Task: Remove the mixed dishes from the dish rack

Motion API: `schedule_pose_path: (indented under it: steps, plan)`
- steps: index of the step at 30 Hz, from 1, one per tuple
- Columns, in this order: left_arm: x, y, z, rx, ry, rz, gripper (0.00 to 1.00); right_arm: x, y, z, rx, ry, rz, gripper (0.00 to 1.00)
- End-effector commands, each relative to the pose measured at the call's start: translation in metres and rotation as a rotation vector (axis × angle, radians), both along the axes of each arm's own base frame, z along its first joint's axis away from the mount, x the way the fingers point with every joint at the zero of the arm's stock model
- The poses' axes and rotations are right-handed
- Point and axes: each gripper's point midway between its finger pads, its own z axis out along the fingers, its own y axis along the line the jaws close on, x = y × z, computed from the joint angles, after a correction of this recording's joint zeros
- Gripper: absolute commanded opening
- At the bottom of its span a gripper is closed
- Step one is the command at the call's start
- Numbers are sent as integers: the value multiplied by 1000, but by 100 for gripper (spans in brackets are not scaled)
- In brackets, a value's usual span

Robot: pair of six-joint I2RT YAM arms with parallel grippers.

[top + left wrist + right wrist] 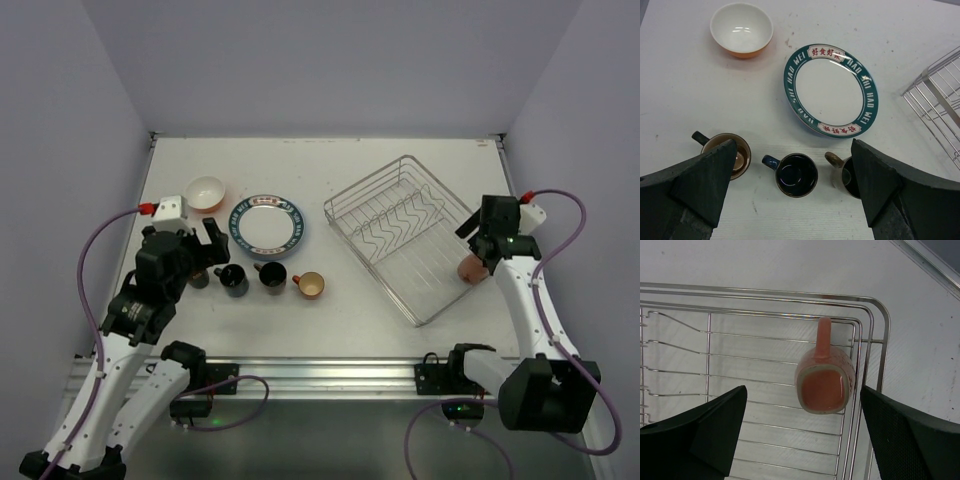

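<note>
Dish rack point(400, 235): silver wire, set at an angle on the right half of the counter point(300, 165).
Salmon mug point(825, 387): inside the rack, tucked into a corner on its right side. Its base faces the wrist camera and its handle points at the rim wire (upside down, straight or tilted, the views do not settle).
Right pincer point(802, 392): open, hanging over that mug with a finger on either side, neither touching it.
Left pincer point(793, 150): spread wide above the row of mugs on the left, gripping nothing.
Brown mug point(727, 155): left end of the row, partly behind one finger.
Blue mug point(796, 174): next along, showing between the two fingers.
Black mug point(271, 275): third, half covered by the other finger in the wrist view.
Orange mug point(310, 285): right end of the row, pale inside, nearest the rack.
Patterned plate point(831, 90): flat on the counter just beyond the mugs, white centre, dark lettered rim, with a blue edge peeking from beneath.
Orange bowl point(741, 29): upright, white inside, far-left of the plate and apart from it.
</note>
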Motion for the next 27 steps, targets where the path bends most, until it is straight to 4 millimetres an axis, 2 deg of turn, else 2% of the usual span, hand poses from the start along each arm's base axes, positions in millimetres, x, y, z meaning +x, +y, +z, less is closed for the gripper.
schedule_pose_path:
  steps: [1, 5, 12, 18, 27]
  plan:
    - [6, -2, 3, 1, -29, 1, 100, 8, -7, -6, -14, -9, -41, 96]
    - [7, -4, 2, 5, -22, -5, 100, 10, -4, -20, 6, 14, -37, 92]
    - [7, -5, 1, 6, -19, -9, 100, 15, -3, -32, 5, 41, -25, 82]
    - [8, -7, 0, 5, -15, -20, 100, 14, -4, -44, 2, 67, -30, 77]
    - [8, -8, -3, 11, -4, -24, 100, 12, 4, -62, 45, 99, -2, 75]
